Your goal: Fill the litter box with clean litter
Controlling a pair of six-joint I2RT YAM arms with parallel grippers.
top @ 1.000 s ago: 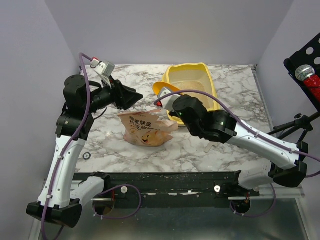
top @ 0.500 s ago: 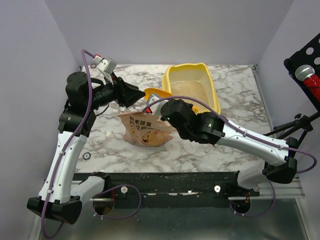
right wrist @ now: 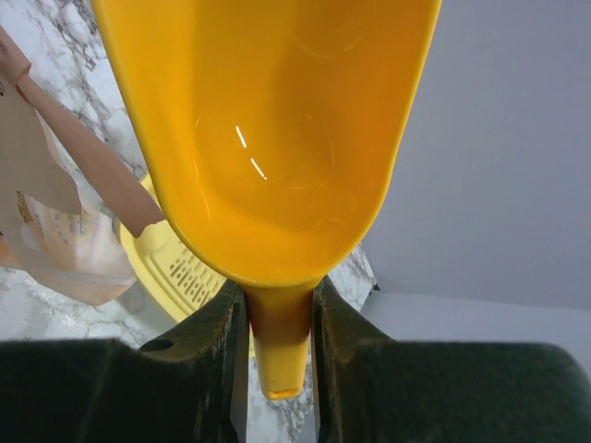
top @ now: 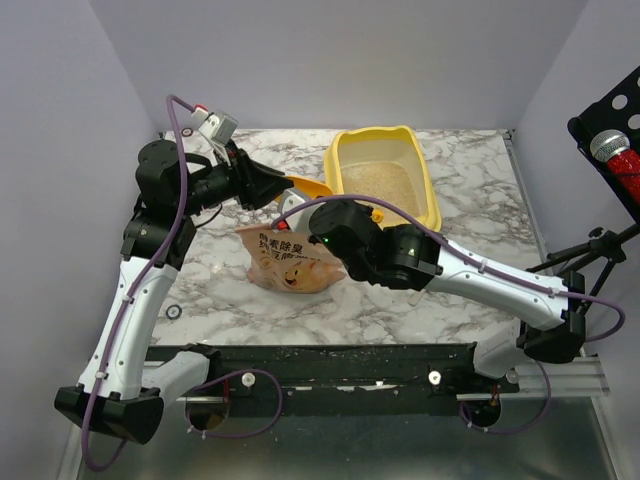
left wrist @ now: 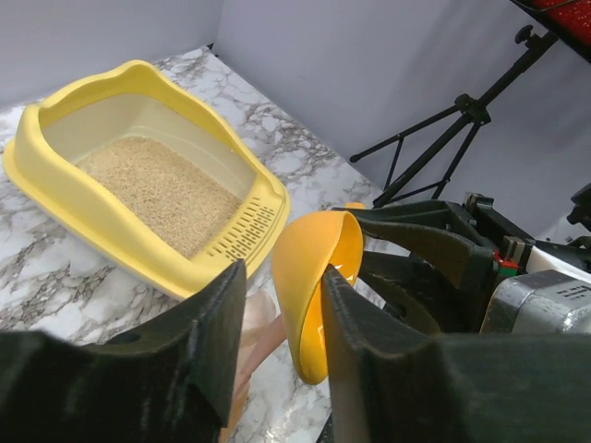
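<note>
The yellow litter box [top: 428, 172] stands at the back of the table, a layer of beige clean litter [top: 378, 180] on its floor; the left wrist view shows the litter box [left wrist: 88, 214] and clean litter [left wrist: 159, 189] too. My right gripper [top: 322, 208] is shut on the handle of an empty orange scoop [top: 305, 186], left of the box and above the bag. In the right wrist view, the right gripper [right wrist: 277, 293] pinches the scoop [right wrist: 268, 138] by its handle. My left gripper [left wrist: 282, 277] is open round the scoop's bowl [left wrist: 309, 268]: one finger touches the rim and a gap remains at the other.
A pinkish-tan bag [top: 290, 262] with dark printing lies mid-table under the scoop. A small ring [top: 174, 312] lies near the left front. A microphone on a stand [top: 612, 148] is off the table's right edge. A black rail [top: 330, 360] runs along the near edge.
My right arm carried the scoop from the box's near left corner leftward to the left gripper. The left jaws narrowed round the scoop's bowl.
</note>
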